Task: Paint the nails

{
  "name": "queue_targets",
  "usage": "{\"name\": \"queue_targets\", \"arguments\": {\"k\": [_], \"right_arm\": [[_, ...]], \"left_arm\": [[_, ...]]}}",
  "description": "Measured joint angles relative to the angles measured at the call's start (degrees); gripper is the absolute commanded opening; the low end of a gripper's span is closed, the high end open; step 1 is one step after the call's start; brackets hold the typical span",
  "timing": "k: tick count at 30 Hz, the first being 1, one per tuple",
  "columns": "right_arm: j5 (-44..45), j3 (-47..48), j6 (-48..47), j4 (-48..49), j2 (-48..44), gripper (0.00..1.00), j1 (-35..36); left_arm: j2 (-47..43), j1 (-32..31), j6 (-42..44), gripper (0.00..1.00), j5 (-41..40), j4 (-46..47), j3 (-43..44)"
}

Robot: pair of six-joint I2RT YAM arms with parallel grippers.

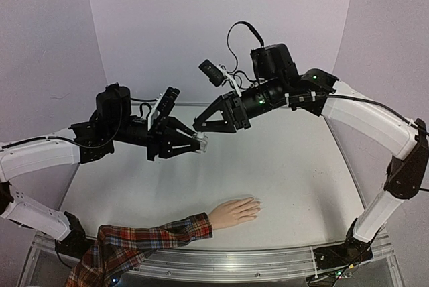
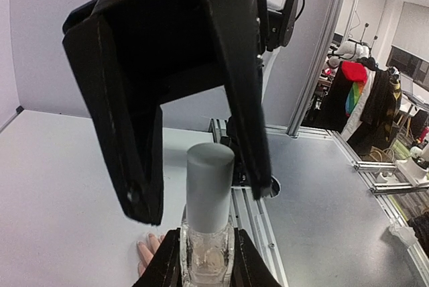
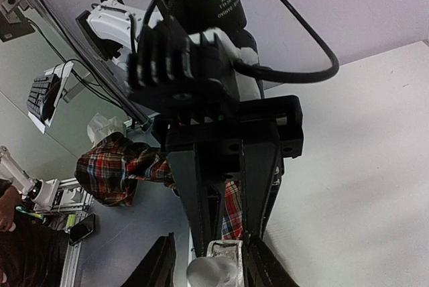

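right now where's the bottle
In the top view the bottle hangs mid-air left of centre, gripped by the left claw, its cap between the fingers of the right claw, beyond the mannequin hand.

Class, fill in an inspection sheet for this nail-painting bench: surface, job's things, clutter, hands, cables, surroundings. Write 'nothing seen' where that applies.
Surface: pale table with a metal rail along its near edge.
Job's things: dummy hand in a plaid sleeve lies on the table near the front; nails too small to judge. Clear bottle with a grey cap is held in the air.
Clutter: nothing seen.
Hands: left hand shut on the bottle's body; right hand open astride the cap, not yet clamped.
Cables: black cable loops above the right arm.
Surroundings: plain walls; hanging clothes beyond the table.
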Motion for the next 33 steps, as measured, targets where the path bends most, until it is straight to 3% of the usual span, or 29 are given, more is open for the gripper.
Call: {"name": "queue_targets", "arguments": {"k": [3,8,12,15,17,20,23,25,28,33], "right_arm": [[-0.9,0.0,0.3,0.3,1.0,0.27,0.1],[-1.0,0.0,-0.5,1.6,1.1,0.00,0.4],[2.3,-0.2,-2.7,2.5,1.1,0.00,0.3],[7.8,-1.6,-1.1,4.3,0.7,0.00,0.3],[16.3,-2.7,2.3,6.8,0.7,0.00,0.6],[42.7,-1.0,8.6,8.4,3.1,0.00,4.7],[63.0,4.6,15.8,6.5,8.3,0.00,8.2],[71.3,8.5,19.7,5.4,11.9,0.00,9.4],[76.2,10.7,22.8,4.1,14.4,0.18,10.6],[72.1,11.2,22.9,0.6,14.1,0.63,11.2]], "left_arm": [[0.0,0.0,-0.1,0.00,0.3,0.0,0.4],[0.1,0.1,-1.2,0.00,0.1,-0.3,0.5],[0.0,0.3,-4.0,0.00,-3.2,-1.2,0.5],[-0.1,-0.1,-3.7,0.00,-11.0,-2.3,0.5],[0.0,-0.5,-2.9,0.00,-19.3,-3.1,0.6],[3.3,-1.6,-1.0,0.00,-35.2,-5.1,3.5],[7.8,-2.3,0.8,0.00,-45.1,-7.1,7.8],[9.2,-2.4,1.5,0.00,-48.8,-7.0,8.7],[9.1,-2.4,2.1,0.00,-50.2,-6.2,7.3],[6.0,-1.6,2.6,0.00,-48.7,-2.5,2.2]]}}
